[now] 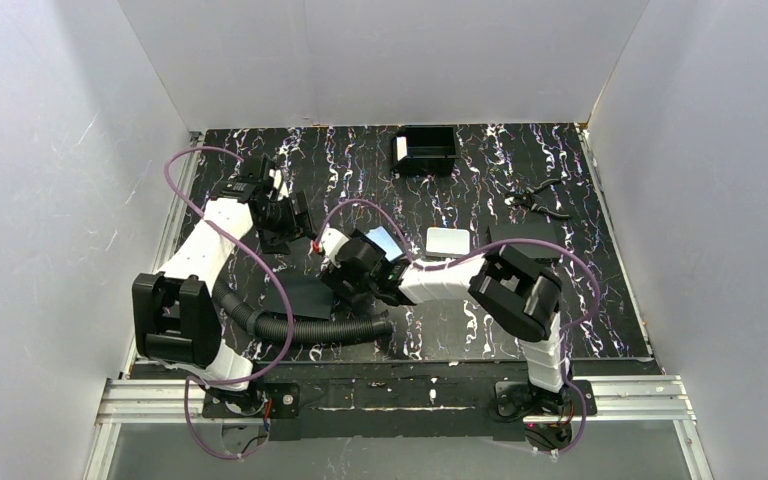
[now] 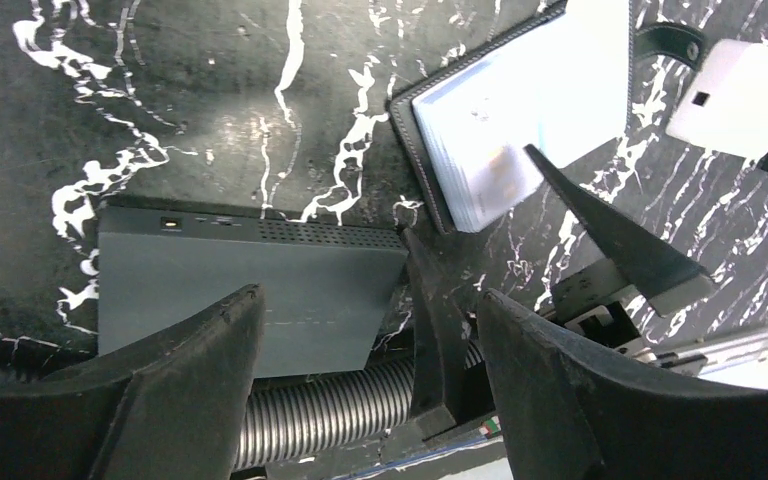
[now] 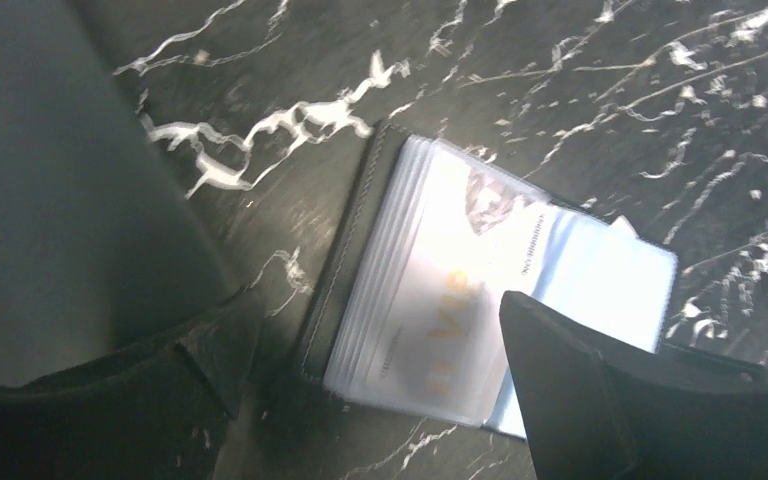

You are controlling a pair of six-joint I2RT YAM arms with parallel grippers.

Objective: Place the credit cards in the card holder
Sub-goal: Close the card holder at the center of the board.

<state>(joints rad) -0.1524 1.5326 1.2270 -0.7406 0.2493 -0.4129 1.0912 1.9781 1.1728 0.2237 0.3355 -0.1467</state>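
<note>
Above the open card holder (image 3: 345,265) and its credit cards (image 3: 440,300) the right gripper (image 3: 378,308) hangs spread; the left gripper (image 2: 370,300) is released too.

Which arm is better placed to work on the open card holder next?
Probably right. The right tool, open, hangs directly over the card holder; the left tool, also open, sits aside by the dark pad.

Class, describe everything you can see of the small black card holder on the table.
The small black bifold card holder lies open on the black white-veined table. Its leather-like cover has a stitched edge and a snap tab. A stack of clear plastic sleeves faces up, pale cards inside, one with gold lettering. The right gripper's fingers straddle it; contact unclear.
</note>
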